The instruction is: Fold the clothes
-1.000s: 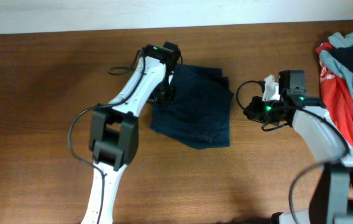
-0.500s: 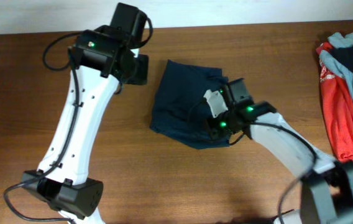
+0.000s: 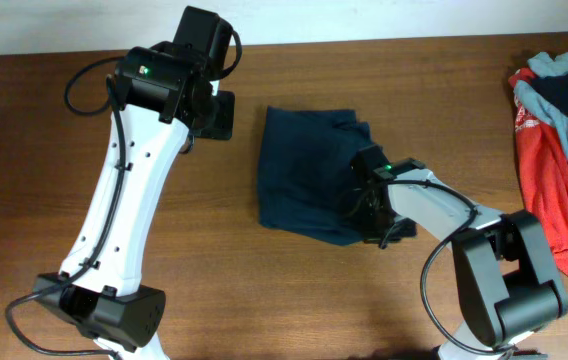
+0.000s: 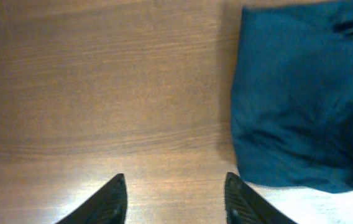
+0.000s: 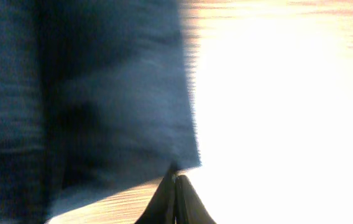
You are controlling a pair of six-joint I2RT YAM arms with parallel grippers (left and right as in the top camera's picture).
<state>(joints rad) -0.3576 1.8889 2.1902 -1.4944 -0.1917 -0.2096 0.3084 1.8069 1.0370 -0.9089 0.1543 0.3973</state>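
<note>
The clothes, a plain dark navy garment, lie folded into a rough square at the table's middle. They fill the right side of the left wrist view and the left side of the right wrist view. My left gripper hovers to the left of the garment, open, with only bare wood between its fingers. My right gripper sits low at the garment's right edge. Its tips are pressed together at the lower corner of the fabric and appear to pinch the hem.
A heap of other garments lies at the table's right edge: a red one with white print and a light grey-blue one. The back edge of the table meets a white wall.
My right gripper moved down from beside the garment onto its right edge and closed tight. My left arm lifted off the garment, swung left and opened. The garment's outline became squarer.
</note>
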